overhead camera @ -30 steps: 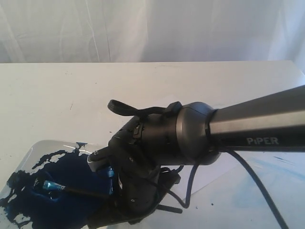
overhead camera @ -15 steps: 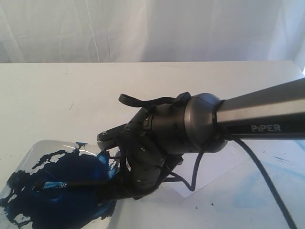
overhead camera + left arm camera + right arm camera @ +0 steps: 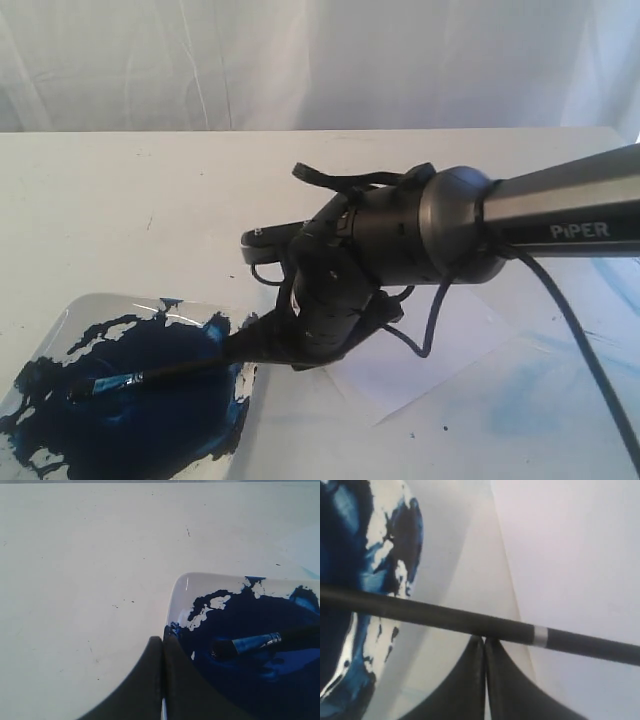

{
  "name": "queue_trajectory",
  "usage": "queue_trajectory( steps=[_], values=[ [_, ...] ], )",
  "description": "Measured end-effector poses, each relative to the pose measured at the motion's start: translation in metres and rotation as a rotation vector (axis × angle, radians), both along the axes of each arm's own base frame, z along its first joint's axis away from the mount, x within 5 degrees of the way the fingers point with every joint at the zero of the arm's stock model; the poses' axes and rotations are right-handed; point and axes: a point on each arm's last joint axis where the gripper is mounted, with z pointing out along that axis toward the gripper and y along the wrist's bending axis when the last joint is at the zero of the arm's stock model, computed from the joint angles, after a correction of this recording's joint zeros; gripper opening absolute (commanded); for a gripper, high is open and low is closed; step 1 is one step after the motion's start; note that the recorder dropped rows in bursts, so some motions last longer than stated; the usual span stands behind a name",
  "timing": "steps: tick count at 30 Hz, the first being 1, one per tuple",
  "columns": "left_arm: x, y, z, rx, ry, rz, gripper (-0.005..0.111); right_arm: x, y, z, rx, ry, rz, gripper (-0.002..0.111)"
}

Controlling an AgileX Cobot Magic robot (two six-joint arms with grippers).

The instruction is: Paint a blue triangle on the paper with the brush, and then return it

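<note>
You are at the paint-loading step: right pincer (image 3: 484,639) shut, empty, beside the thin black-handled paintbrush (image 3: 160,373), bristles in the white square tray (image 3: 75,308) of dark blue paint; next, grip it, lift it clear and carry it to the white paper sheet (image 3: 440,350).

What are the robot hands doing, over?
Right hand shut, empty, beside long black-handled paintbrush, tip in blue paint in white tray. Left hand shut, empty. White paper sheet partly behind arm.
</note>
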Motion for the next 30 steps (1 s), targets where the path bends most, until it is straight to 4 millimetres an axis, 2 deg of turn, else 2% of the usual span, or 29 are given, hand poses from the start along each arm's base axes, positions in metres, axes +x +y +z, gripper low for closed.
queue_trajectory(
  steps=[5,9,11,16,23,30],
  values=[
    [0.0,0.0,0.0,0.0,0.0,0.0,0.0,-0.001,-0.004,0.032,0.137,0.0,-0.222,0.0],
    [0.0,0.0,0.0,0.0,0.0,0.0,0.0,-0.01,0.0,0.058,0.29,-0.005,-0.43,0.0],
    [0.0,0.0,0.0,0.0,0.0,0.0,0.0,-0.02,0.005,0.064,0.368,0.042,-0.562,0.0],
    [0.0,0.0,0.0,0.0,0.0,0.0,0.0,-0.04,0.016,0.065,0.463,0.171,-0.791,0.0],
    [0.0,0.0,0.0,0.0,0.0,0.0,0.0,-0.045,0.019,0.062,0.467,0.216,-0.863,0.0],
    [0.0,0.0,0.0,0.0,0.0,0.0,0.0,-0.041,0.018,0.059,0.443,0.137,-0.785,0.0]
  ],
)
